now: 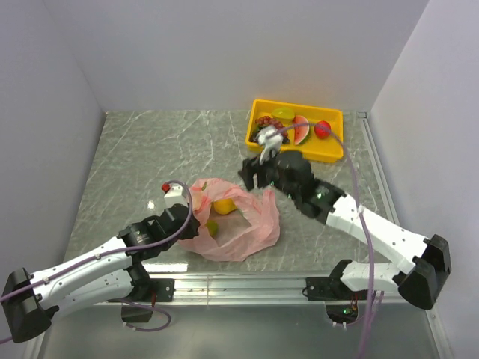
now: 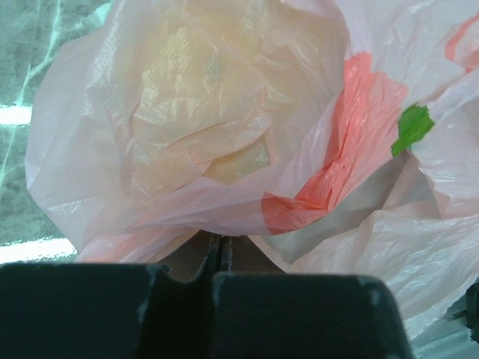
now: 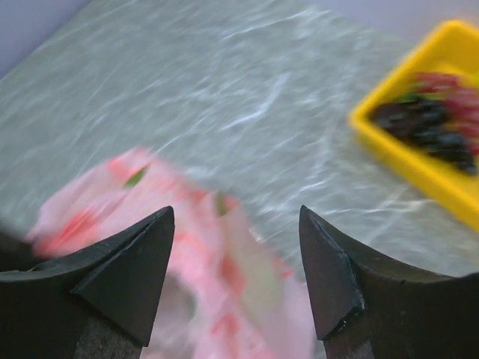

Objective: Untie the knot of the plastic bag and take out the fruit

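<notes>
Left gripper (image 1: 187, 217) is clamped on the left rim of the thin translucent pink plastic bag (image 1: 247, 232), and the left wrist view shows its fingers pressed together with pink film pinched between them; the right gripper (image 1: 256, 175) hangs above the bag's far right edge, jaws apart and nothing between them, as the right wrist view confirms; so the bag lies below and to the near-left of that free tool, mid-table on the grey marbled table top (image 1: 150, 149), its long axis running roughly left to right; the mouth looks open and I cannot pick out a knot; inside, two pieces show from above: a round yellow toy fruit (image 1: 223, 206) and a smaller yellow-green toy fruit (image 1: 212, 228) just nearer; the right arm is the nearer free one, so the reach, I judge, is down and leftward into the mouth; count: one bag, two fruits seen in it, one yellow plastic tray (image 1: 322, 155) at the far right holding one red round fruit (image 1: 322, 129), one green-yellow fruit (image 1: 283, 114), one watermelon slice (image 1: 301, 131) and two grape bunches, one red and one dark.
</notes>
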